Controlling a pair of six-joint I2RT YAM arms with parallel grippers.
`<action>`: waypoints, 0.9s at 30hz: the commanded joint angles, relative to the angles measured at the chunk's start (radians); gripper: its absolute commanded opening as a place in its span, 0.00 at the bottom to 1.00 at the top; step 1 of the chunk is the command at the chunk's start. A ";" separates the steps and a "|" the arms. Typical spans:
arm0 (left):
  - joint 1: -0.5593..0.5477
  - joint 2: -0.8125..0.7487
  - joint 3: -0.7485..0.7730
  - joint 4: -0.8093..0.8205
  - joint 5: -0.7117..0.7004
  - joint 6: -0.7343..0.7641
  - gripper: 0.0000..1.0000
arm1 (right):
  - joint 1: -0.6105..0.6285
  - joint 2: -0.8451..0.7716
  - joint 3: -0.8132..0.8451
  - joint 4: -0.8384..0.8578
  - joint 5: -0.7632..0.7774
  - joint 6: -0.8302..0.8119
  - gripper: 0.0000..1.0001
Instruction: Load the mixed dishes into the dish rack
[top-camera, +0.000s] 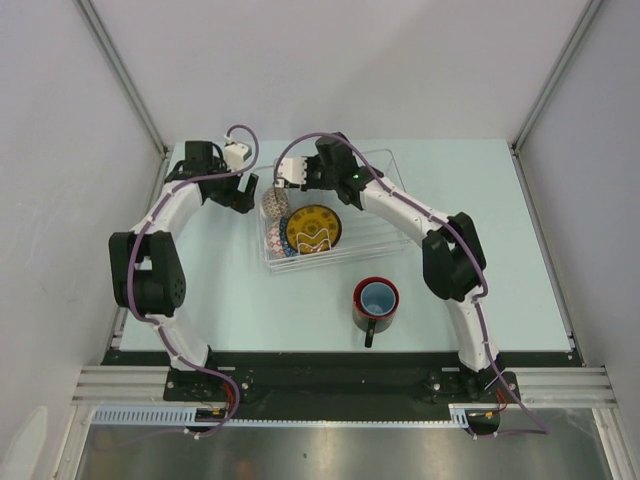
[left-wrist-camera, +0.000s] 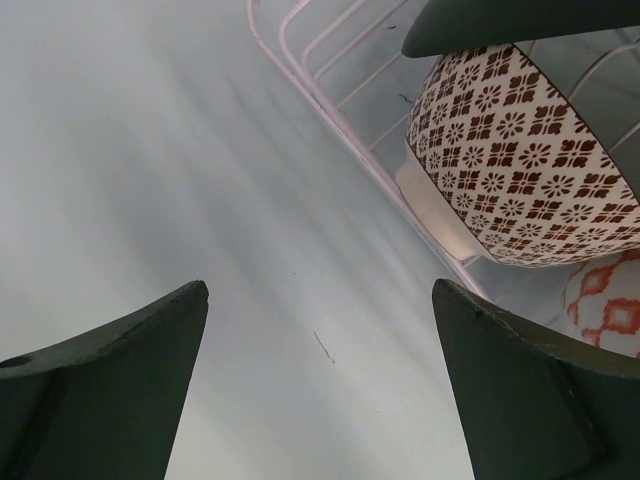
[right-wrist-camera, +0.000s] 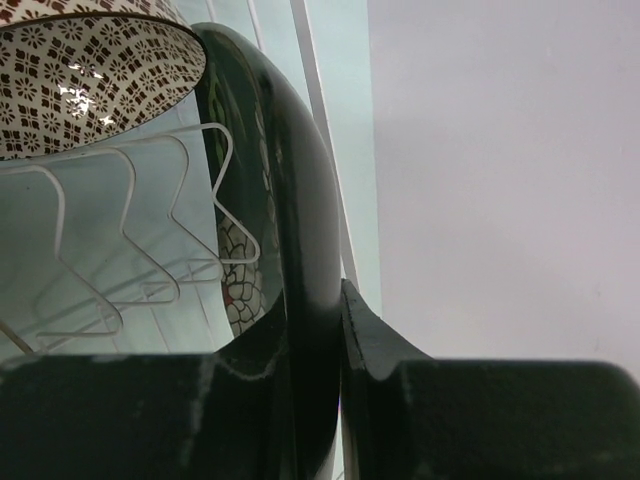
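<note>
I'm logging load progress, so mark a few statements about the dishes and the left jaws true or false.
The red mug stands on the table, outside the dish rack. True.
The square plate lies on the table. False: it is inside the rack.
The left gripper has open jaws, holding nothing. True.
The patterned bowl stands upright beside the mug. False: it is tipped on its side in the rack.

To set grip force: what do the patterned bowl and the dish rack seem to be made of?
The patterned bowl: probably glazed ceramic, smooth with a sheen and a printed motif. The dish rack: thin pale ribs, perhaps coated wire or plastic; the table shows through between them.
</note>
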 joint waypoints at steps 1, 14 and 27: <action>0.001 -0.044 -0.022 0.035 -0.018 0.003 1.00 | 0.017 0.007 0.042 0.148 0.010 -0.058 0.25; 0.001 -0.083 -0.083 0.057 -0.018 0.024 1.00 | 0.073 0.023 -0.042 0.343 0.132 -0.073 0.40; -0.010 -0.091 -0.096 0.063 -0.001 0.008 0.99 | 0.051 -0.227 -0.175 0.395 0.323 0.143 0.68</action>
